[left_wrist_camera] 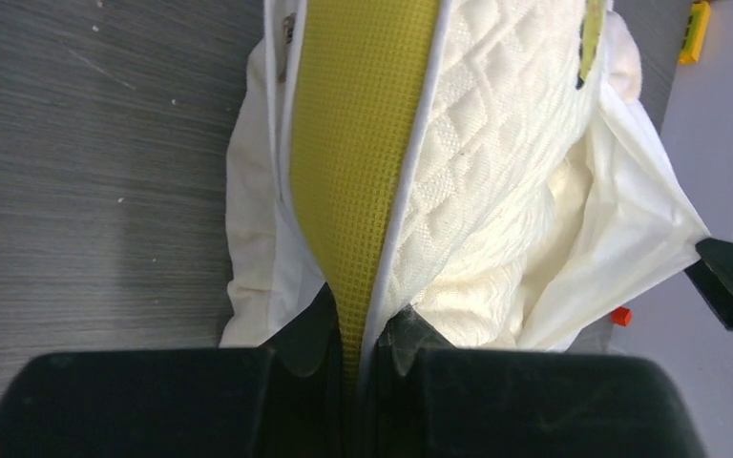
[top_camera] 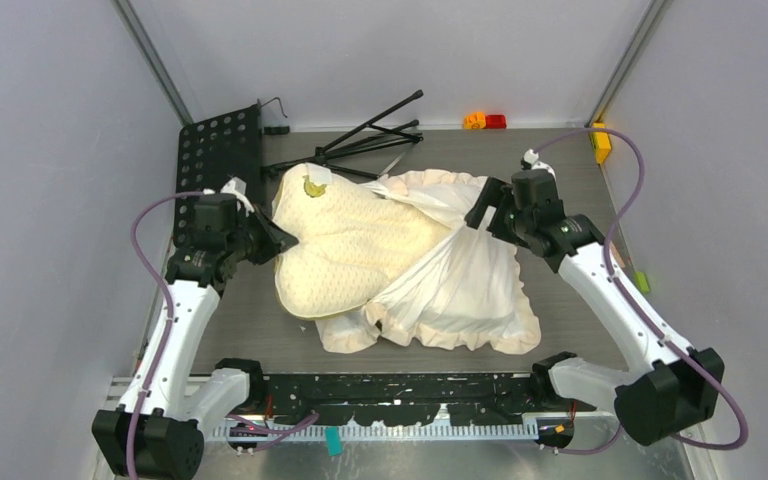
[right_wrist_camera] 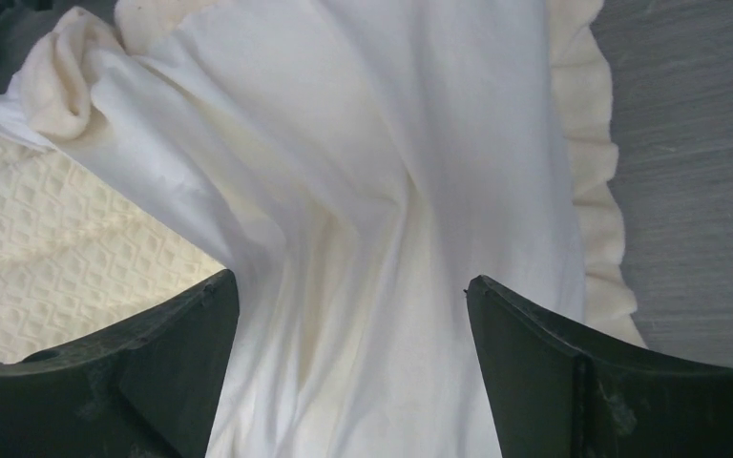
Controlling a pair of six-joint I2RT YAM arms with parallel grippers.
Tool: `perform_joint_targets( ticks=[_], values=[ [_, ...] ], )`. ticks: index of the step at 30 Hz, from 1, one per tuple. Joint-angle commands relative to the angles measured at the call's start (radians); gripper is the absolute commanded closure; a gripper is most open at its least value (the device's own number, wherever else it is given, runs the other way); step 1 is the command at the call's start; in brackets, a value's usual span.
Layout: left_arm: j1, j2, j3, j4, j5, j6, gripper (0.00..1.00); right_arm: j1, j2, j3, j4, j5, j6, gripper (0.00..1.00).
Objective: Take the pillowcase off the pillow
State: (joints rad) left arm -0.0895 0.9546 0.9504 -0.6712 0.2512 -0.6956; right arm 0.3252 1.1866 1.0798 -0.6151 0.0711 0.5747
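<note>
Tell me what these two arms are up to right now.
They are pulling a pillowcase onto a pillow. The left pincer is clamped on the pillow's yellow edge band. The right pincer stands open over the pillowcase, gripping nothing. Most of the pillow is bare; the pillowcase overlaps only its right side.

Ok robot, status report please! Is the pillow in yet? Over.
Left tool shut on pillow edge. Right tool open over pillowcase. Pillow about half in. Black stand lies just behind.

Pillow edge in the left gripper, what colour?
The pillow edge is yellow-green with a fine grid weave; best in left wrist view.
</note>
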Motion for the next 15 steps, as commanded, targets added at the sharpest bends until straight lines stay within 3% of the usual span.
perform_joint_targets(
  ticks=[1,4,9,15],
  values=[
    [0.014,-0.03,-0.058,0.094,-0.138,-0.074,1.0,-0.035,-0.113,-0.113,-0.038,0.2,0.076,0.07],
    [0.014,-0.037,-0.107,0.105,-0.17,-0.112,1.0,-0.068,-0.151,-0.183,-0.055,0.178,0.12,0.04],
    [0.013,-0.03,-0.128,0.019,-0.37,-0.21,1.0,-0.14,-0.202,-0.264,-0.072,0.098,0.161,0.04],
    [0.013,0.02,-0.133,0.003,-0.335,-0.211,1.0,-0.147,-0.224,-0.324,-0.075,0.024,0.186,0.02]
  ],
)
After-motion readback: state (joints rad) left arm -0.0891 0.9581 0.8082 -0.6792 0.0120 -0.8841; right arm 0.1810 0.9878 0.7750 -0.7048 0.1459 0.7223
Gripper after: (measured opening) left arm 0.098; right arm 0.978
